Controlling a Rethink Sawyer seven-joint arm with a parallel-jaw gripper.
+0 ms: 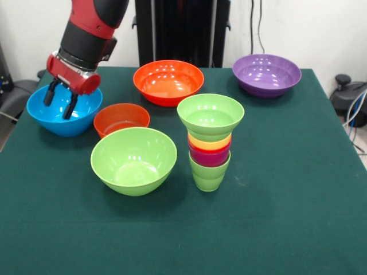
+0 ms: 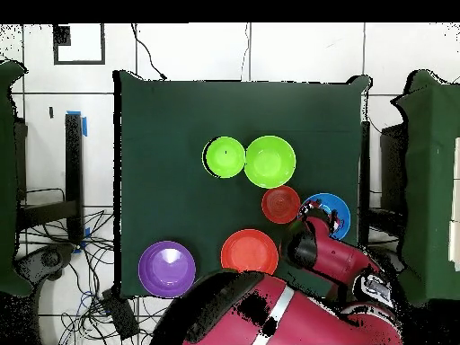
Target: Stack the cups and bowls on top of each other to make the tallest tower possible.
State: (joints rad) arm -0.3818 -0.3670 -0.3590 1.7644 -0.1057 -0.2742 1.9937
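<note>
Six bowls on the green counter (image 1: 298,217), and nearest the camera in the front view sits the large light-green bowl (image 1: 133,160), glossy thin plastic, so light and stiff but slick; the rim is the sensible place to pinch any of these. Just beside it stands the tower (image 1: 210,143): a green cup at the base, red-purple and yellow bands above, and the small light-green bowl (image 1: 210,116) flaring wide on top, so it looks top-heavy and easy to nudge over. Behind the big green bowl, the small orange-red bowl (image 1: 121,119), near the blue bowl (image 1: 64,112). And there is the gripper (image 1: 59,101), jaws spread apart, holding nothing, tips hanging over the blue bowl's middle; whether they touch it I cannot tell. Farther back, the large orange bowl (image 1: 168,81) and the purple bowl (image 1: 266,74) sit well apart from the jaws. Overhead, the arm covers part of the blue bowl.
</note>
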